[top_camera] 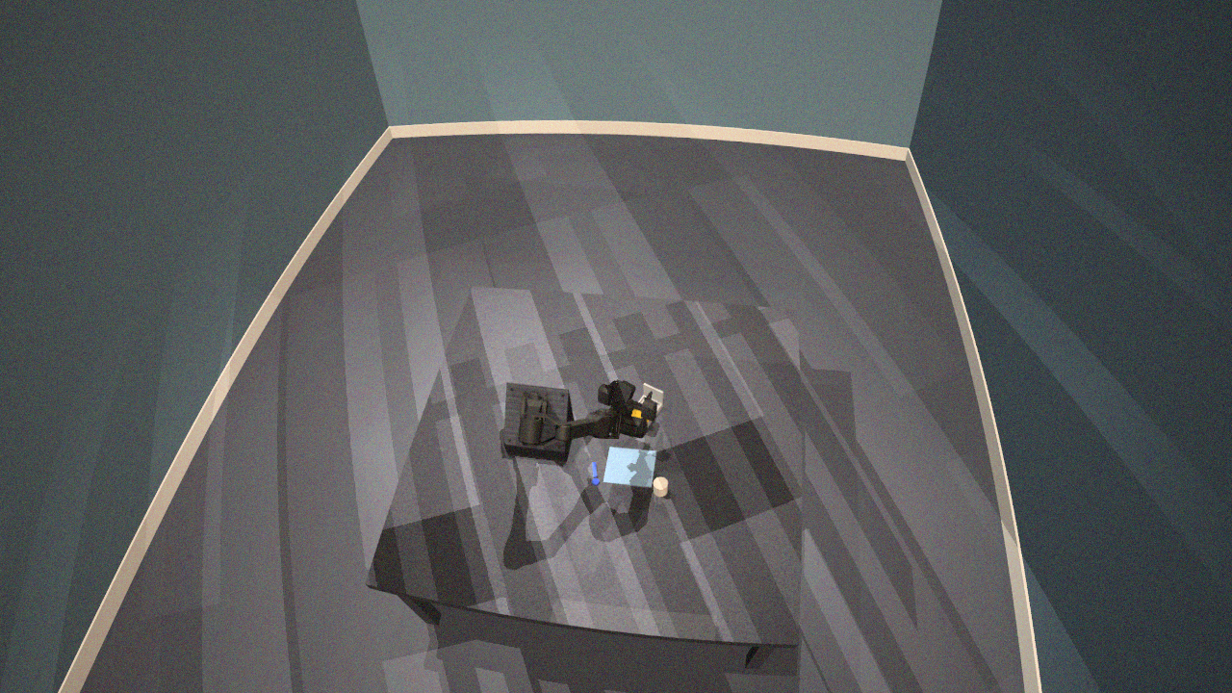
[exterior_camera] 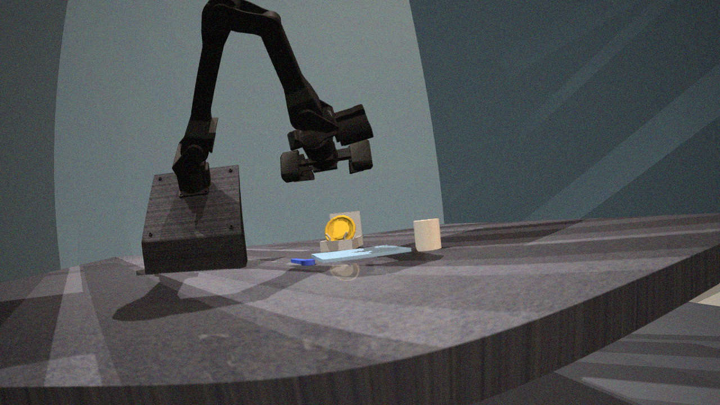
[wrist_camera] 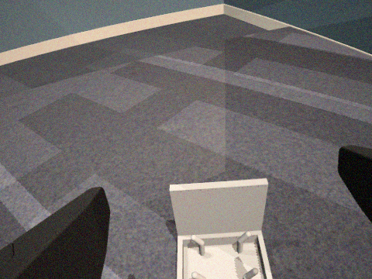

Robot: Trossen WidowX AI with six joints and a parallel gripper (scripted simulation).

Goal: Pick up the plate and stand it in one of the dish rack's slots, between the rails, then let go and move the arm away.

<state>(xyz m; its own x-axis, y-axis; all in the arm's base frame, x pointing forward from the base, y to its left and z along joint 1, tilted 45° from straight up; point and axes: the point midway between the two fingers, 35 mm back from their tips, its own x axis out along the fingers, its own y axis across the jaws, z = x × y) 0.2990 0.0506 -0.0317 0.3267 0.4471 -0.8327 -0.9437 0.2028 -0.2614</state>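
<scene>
The plate (exterior_camera: 340, 227) is a round yellow dish with a raised rim and a faceted edge. It stands on edge in the pale dish rack (exterior_camera: 343, 238), its face turned outward, in front of the rack's tall back panel. The claw (exterior_camera: 324, 163) hangs open and empty well above it. A light blue mat (exterior_camera: 360, 253) lies on the surface (exterior_camera: 453, 282) just beside the rack, with a cream cup (exterior_camera: 427, 234) near its far end.
</scene>
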